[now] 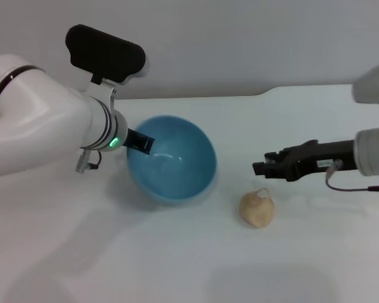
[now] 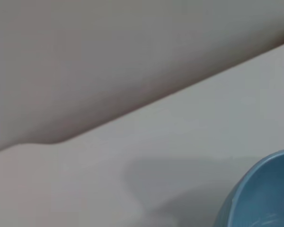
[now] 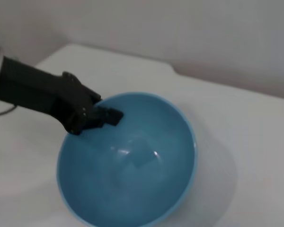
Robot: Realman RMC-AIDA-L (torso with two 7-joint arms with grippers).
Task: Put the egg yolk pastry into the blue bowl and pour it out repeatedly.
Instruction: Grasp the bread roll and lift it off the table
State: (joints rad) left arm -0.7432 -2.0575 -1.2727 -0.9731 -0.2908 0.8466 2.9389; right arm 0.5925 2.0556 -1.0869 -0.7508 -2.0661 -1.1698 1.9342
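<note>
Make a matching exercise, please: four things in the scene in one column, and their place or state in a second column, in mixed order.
Things:
1. blue bowl
2. egg yolk pastry
3. left gripper
4. right gripper

Places or states:
A. lying on the table, outside the bowl
B. gripping the bowl's rim
C. in the air above the pastry, holding nothing
D. tilted, nothing inside

Pairs: 1-D, 2-A, 3-B, 4-C
</note>
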